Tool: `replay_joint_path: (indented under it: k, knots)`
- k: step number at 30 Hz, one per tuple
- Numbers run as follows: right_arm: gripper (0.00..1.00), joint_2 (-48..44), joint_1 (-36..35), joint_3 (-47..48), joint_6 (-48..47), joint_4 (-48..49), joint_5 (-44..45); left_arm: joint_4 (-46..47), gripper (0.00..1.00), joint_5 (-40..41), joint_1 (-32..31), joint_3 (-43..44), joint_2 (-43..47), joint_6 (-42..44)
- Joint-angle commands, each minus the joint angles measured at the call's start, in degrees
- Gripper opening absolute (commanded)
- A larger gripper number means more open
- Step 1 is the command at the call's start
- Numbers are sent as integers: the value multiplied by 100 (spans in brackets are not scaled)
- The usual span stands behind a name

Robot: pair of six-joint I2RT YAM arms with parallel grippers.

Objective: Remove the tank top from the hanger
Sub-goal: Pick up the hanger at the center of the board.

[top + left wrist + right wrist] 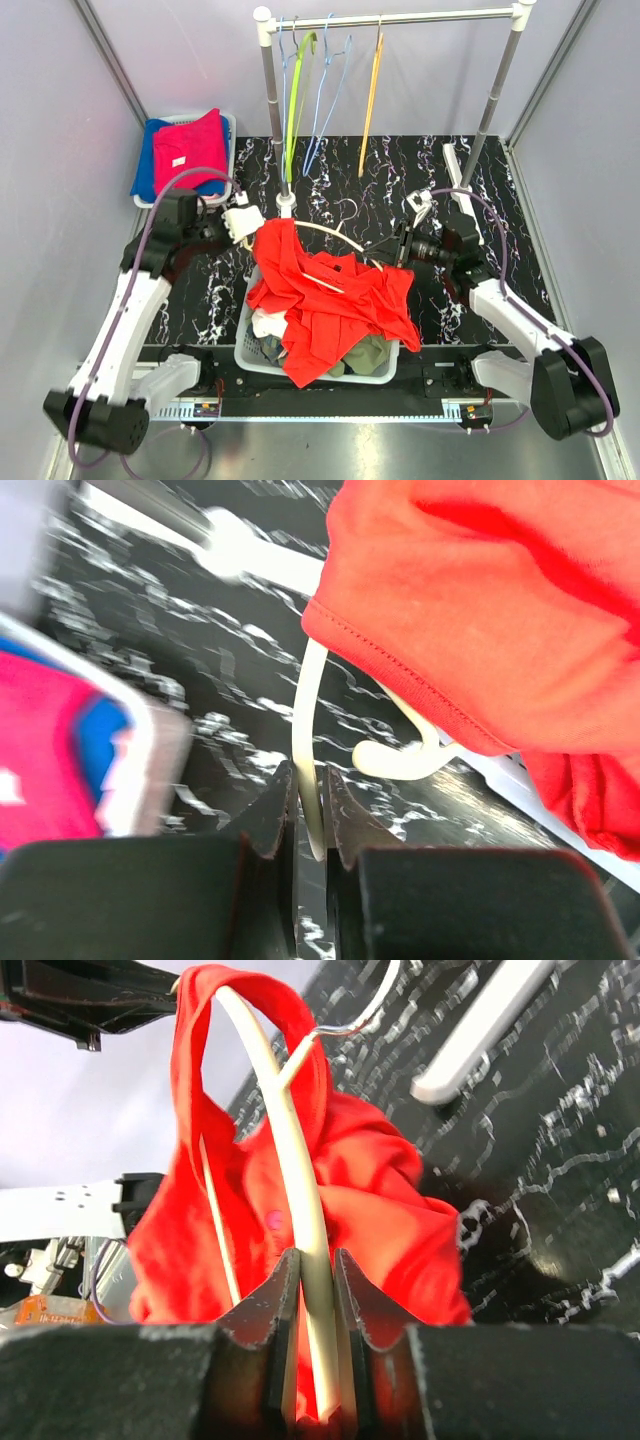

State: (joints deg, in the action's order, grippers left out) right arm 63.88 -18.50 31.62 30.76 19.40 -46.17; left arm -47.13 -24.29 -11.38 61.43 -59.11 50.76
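**Black marbled surface [200, 290], both hands pinching one hanger [330, 236]**

Pale grey walls are closing in the surface on three sides. A clothes rack [400, 18] is standing at the far edge, with a green hanger [297, 90], a blue one [330, 90] and an orange one [372, 95] dangling from its rail. A small basket [232, 135] of pink and blue clothes is sitting in the far left corner. Just in front of my arms a laundry basket [247, 340] is holding a heap of other clothes, white and olive among them.

The red tank top [340, 300] is lying spread over that heap and spilling over the near rim, with its upper part threaded on the cream hanger. I am holding that hanger above the laundry basket, stretched between my two arms.

My left hand [311, 785] is squeezing one thin end of the hanger, fingers drawn almost together with only the bar between them. The tank top's hemmed edge is hanging just past my fingertips. The rack's white foot [287, 205] is standing close behind this hand.

My right hand [316, 1260] is clamping the other arm of the hanger the same way. Red fabric is bunching right against its fingers, and one strap is looping over the bar farther along, near the wire hook [350, 1025].
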Motion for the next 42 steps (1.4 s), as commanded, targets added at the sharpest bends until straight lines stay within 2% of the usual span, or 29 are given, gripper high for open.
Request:
replay_joint_path:
  k: [1, 8, 13, 20, 23, 24, 25, 26, 28, 30, 31, 38, 42]
  knots:
    - [20, -603, 13, 310, 141, 372, 266, -50, 0, -251, -365, -280, 891, 434]
    - [19, -1553, 13, 406, 88, -155, 363, 468, 0, 196, -831, -641, 2060, 435]
    - [17, -1992, 13, 845, 114, -314, 311, 775, 0, 302, -884, -185, 2114, -153]
    - [16, -2108, 5, 1838, 105, -270, 12, 688, 0, 75, -893, 422, 1974, -725]
    - [16, -2090, 13, 2058, 88, -261, -164, 495, 9, -101, -901, 650, 1921, -910]
    - [15, -2090, 5, 2085, 27, -287, -225, 442, 16, -154, -901, 851, 1895, -1058]
    - [15, -2125, 13, 2103, 0, -314, -252, 303, 39, -189, -901, 975, 1851, -1155]
    - [15, -2142, 13, 2120, -18, -331, -269, 240, 56, -303, -901, 1115, 1755, -1330]
    - [15, -2212, 4, 2129, -132, -410, -305, 135, 77, -453, -901, 1599, 1640, -1612]
    - [15, -2239, 5, 2182, -324, -533, -339, 126, 89, -602, -893, 2072, 1482, -2139]
    - [15, -2265, 4, 2208, -360, -621, -357, 99, 99, -855, -901, 2214, 1438, -2289]
    - [15, -2274, 4, 2428, -580, -736, -551, 248, 99, -2078, -901, 3418, 727, -3579]
    - [14, -2318, 4, 2411, -747, -814, -568, 48, 99, -2746, -893, 4174, 366, -3864]
